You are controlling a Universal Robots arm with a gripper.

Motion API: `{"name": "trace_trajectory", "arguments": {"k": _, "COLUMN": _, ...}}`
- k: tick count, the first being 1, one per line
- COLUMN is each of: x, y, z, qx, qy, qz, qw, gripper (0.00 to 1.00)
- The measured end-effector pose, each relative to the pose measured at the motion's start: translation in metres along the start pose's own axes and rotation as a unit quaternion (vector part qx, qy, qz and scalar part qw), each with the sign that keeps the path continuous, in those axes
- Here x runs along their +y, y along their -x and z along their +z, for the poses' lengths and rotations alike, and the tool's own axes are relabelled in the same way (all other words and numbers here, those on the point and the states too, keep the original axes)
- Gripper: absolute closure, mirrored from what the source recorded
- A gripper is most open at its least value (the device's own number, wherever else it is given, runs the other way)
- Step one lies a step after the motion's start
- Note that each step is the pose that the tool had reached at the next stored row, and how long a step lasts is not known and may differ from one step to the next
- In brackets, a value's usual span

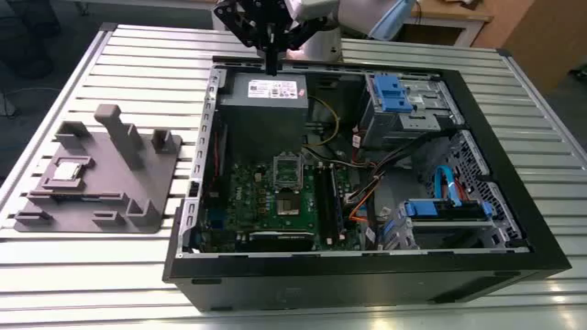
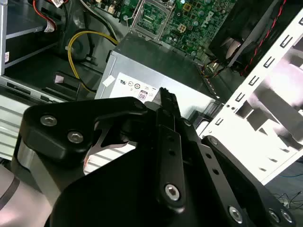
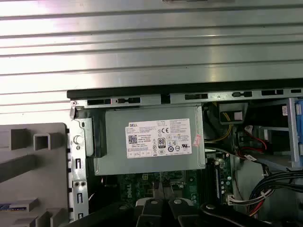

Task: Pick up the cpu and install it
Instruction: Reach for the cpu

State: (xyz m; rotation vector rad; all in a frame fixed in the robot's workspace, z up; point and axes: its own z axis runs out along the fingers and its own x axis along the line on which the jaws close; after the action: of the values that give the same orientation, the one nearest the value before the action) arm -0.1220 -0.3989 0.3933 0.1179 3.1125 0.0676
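Note:
The cpu (image 1: 69,170), a small silver square, lies in a recess of the grey holder block (image 1: 137,199) on the table, at the exterior view's left of the open computer case. My gripper (image 1: 272,67) hangs above the far edge of the case, over the grey power supply box (image 1: 266,103), far from the cpu. Its black fingers (image 2: 166,106) are pressed together with nothing between them. The metal-framed socket (image 1: 287,168) sits on the green motherboard (image 1: 252,199) inside the case, and it also appears in the second wrist view as the socket (image 2: 151,16).
The case wall (image 1: 206,130) stands between the holder and the motherboard. Drive bays with blue clips (image 1: 394,96), cables (image 1: 367,185) and a yellow wire (image 2: 83,45) crowd the case interior. The holder carries tall posts (image 1: 119,130). The slatted metal table (image 3: 151,47) runs all around.

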Motion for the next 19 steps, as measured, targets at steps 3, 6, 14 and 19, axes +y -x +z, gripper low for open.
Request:
{"name": "trace_trajectory", "arguments": {"k": 3, "x": 0.0000, "y": 0.0000, "z": 0.0000, "qx": 0.0000, "qy": 0.0000, "qz": 0.000, "qw": 1.00000, "gripper": 0.89}}
{"name": "trace_trajectory", "arguments": {"k": 6, "x": 0.0000, "y": 0.0000, "z": 0.0000, "qx": 0.0000, "qy": 0.0000, "qz": 0.000, "qw": 1.00000, "gripper": 0.89}}
{"name": "trace_trajectory", "arguments": {"k": 14, "x": -0.0002, "y": -0.0022, "z": 0.0000, "qx": 0.0000, "qy": 0.0000, "qz": 0.000, "qw": 1.00000, "gripper": 0.89}}
{"name": "trace_trajectory", "arguments": {"k": 19, "x": -0.0007, "y": -0.0087, "z": -0.0002, "qx": 0.0000, "qy": 0.0000, "qz": 0.000, "qw": 1.00000, "gripper": 0.89}}
